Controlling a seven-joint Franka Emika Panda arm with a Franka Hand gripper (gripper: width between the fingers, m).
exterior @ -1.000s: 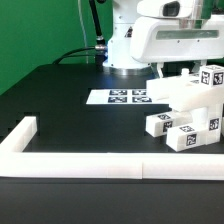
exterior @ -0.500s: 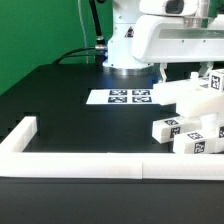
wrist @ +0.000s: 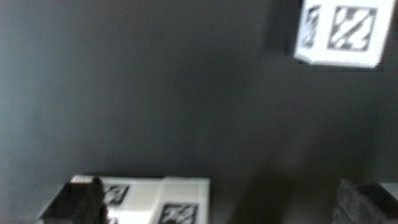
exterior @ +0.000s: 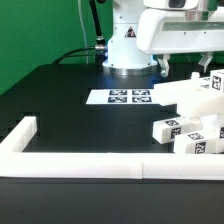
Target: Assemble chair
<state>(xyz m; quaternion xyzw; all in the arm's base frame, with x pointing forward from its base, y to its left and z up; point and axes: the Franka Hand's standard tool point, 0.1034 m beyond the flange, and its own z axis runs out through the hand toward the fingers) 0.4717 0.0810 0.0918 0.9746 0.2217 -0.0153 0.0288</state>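
Checking in from the remote station. In the exterior view the pincer (exterior: 176, 68) hangs above the bench (exterior: 60, 100), back near the arm's base (exterior: 125, 50). Its jaws are spread wide with nothing between them, so it's open and empty.

The chair's parts (exterior: 190, 120) are joined together, at the exterior view's right. There's a flat panel (exterior: 183, 92) toward the back of the chair. A tagged block (exterior: 172, 128) sits in front of it, and a second block (exterior: 200, 142) is just beside that one, close to the long border wall (exterior: 100, 162). The marker board (exterior: 125, 97) lies flat in the middle of the bench, apart from the chair.

The wrist view shows none of that layout, mostly just dark bench top. It does catch one white tagged piece (wrist: 338, 32) sitting on its own, well apart from another tagged piece (wrist: 151, 200) at the frame edge. That second piece sits right next to a dark finger (wrist: 71, 205). It's too blurry for me to say whether they touch, or which pieces from the exterior view these are.
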